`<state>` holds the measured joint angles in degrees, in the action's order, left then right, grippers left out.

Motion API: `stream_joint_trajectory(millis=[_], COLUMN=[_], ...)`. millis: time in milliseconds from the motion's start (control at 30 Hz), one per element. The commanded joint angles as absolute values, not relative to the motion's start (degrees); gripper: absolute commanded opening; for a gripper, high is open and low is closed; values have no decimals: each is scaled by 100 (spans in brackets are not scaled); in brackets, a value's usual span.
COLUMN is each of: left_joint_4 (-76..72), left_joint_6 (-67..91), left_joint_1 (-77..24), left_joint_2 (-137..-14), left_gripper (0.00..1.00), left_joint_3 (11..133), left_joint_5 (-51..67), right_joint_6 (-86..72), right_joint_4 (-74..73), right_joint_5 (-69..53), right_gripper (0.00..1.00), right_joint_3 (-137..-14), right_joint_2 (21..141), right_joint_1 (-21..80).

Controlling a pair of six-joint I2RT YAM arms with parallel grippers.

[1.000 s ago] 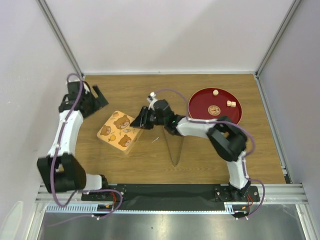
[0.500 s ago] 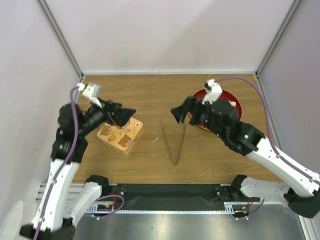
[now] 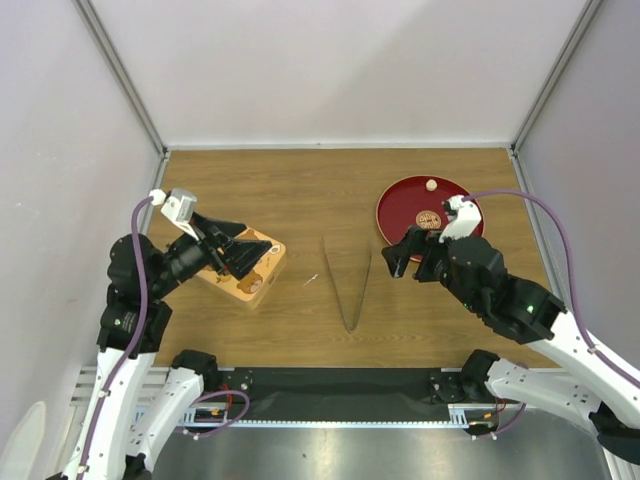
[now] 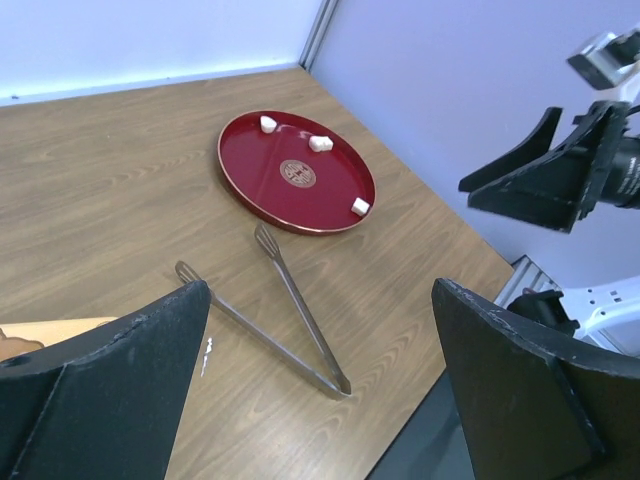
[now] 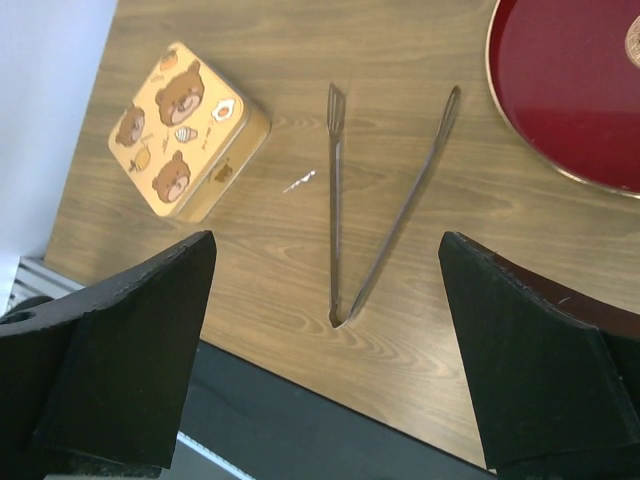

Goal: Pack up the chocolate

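Chocolate point(image 4: 320, 143): three pale, bite-sized pieces are visible on the red tray point(image 4: 250, 165) at the far right of the surface point(image 3: 300, 190), spaced apart near its rim. The top view shows only the farthest one, as the right arm point(image 3: 510, 300) covers the near side of the tray. The right arm's jaws stand wide open and empty, raised over the tray's near-left edge. The left arm point(image 3: 125, 300) also holds its jaws wide open and empty, above the bear-print box point(image 5: 185, 130), which sits at the left with its lid on. The metal tongs point(image 5: 390, 230) lie spread in a V between box and tray, touching neither, with the hinge toward the arms. Handling assessment: the pieces appear very light and rigid. They are probably brittle at the corners, easily marked by pressure, and likely to skid on the glossy tray. The rounder one may also roll. Each piece is far smaller than the jaws, so a direct pinch looks awkward. The tongs seem the better tool, held partway along both legs so that closing the jaws closes the tips. The blockier pieces are best taken across two opposite flat sides and the round piece across its widest part, with gentle pressure throughout.
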<state>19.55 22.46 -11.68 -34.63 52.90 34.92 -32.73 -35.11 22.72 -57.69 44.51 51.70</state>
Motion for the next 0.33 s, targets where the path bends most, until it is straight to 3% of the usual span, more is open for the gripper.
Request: stream_joint_trajectory(millis=[0, 300], left_joint_4=[1934, 1969], left_joint_6=[2311, 2338], left_joint_1=[-1204, -1213], left_joint_2=[-3393, -3393], left_gripper=[100, 100], left_joint_3=[5309, 5273], left_joint_5=[3560, 3533], right_joint_6=[-3182, -2962], right_joint_4=[-3498, -3401], right_joint_5=[2575, 2654], right_gripper=[100, 100], right_joint_3=[-5774, -5704], right_joint_2=[4316, 4166], right_joint_1=[5203, 5212])
